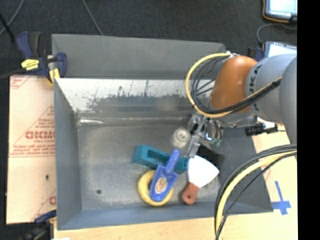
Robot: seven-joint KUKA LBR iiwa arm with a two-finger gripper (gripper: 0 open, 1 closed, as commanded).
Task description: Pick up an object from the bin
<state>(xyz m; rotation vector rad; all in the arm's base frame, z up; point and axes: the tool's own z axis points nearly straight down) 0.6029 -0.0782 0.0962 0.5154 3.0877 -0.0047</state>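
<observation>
Orange-capped arm point(234, 81) hangs its gripper point(193, 142) beside white spatula point(202, 172).

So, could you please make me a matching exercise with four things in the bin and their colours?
Things:
1. block
2. ring
3. scoop-shaped tool
4. wedge-shaped piece

Colours:
a. white
b. blue
c. teal
d. yellow

Pairs: 1-c, 2-d, 3-b, 4-a
</observation>
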